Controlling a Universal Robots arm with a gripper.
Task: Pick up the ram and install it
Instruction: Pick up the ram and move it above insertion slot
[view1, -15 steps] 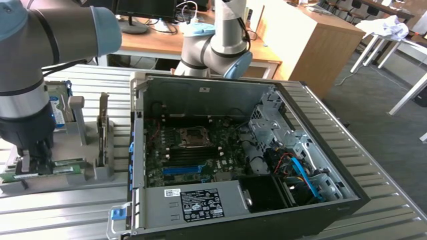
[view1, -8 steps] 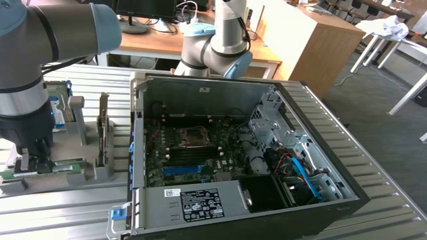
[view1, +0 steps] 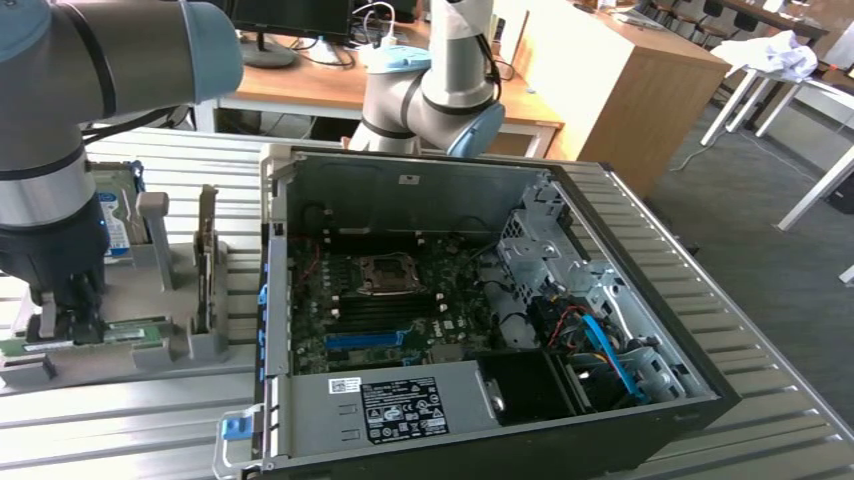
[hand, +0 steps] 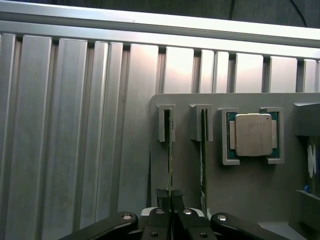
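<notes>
1. We see a ribbed silver aluminium table (hand: 75, 125).
2. Our black metal gripper (hand: 170, 192) pinches the thin green ram stick (hand: 170, 155) between its jaws, edge-up in a slotted matte grey plastic holder (hand: 240, 185).
3. A square silver processor (hand: 252, 134) sits nearby.

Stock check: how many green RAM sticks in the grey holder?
2. The gripper clamps one thin green RAM stick; the second stick stands in the next slot, nearer the square silver processor.

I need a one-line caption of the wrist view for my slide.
End effector shut on the ram in its grey holder, beside a second stick and a processor.
</notes>
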